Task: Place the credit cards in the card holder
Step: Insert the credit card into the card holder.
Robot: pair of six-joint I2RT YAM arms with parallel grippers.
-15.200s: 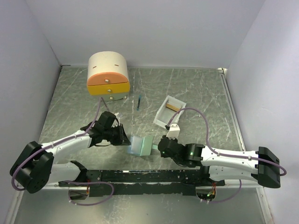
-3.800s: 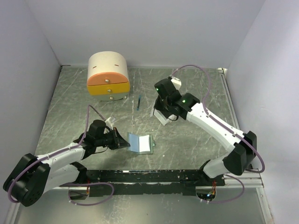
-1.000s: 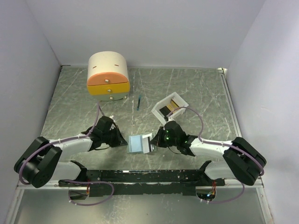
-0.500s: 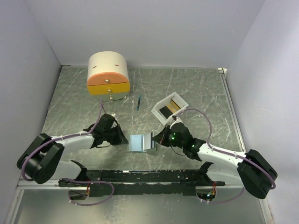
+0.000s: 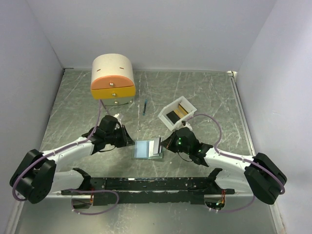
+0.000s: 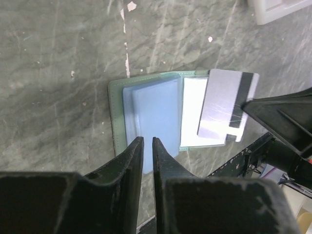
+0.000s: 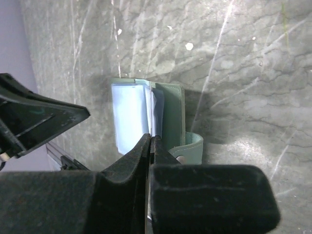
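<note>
The card holder (image 5: pixel 144 149) lies open on the table, pale blue-grey inside with a green edge. It also shows in the left wrist view (image 6: pixel 151 109) and the right wrist view (image 7: pixel 129 114). My right gripper (image 5: pixel 165 144) is shut on a credit card (image 6: pixel 224 105) with a silver-grey face and a black stripe. It holds the card tilted over the holder's right half. My left gripper (image 6: pixel 146 140) is slightly open, its tips over the holder's left half. A black card (image 5: pixel 173 117) and a gold card (image 5: pixel 184 108) lie in the white tray (image 5: pixel 170 105).
A cream-and-orange drawer box (image 5: pixel 113 79) stands at the back left. A thin blue stick (image 5: pixel 145 107) lies between it and the tray. The holder's green strap (image 7: pixel 192 146) sticks out beside my right fingers. Walls close in the table on three sides.
My left gripper has moved a little, still at the holder's left half. My right gripper still holds the card at the holder's right half, and its arm has shifted a little.
</note>
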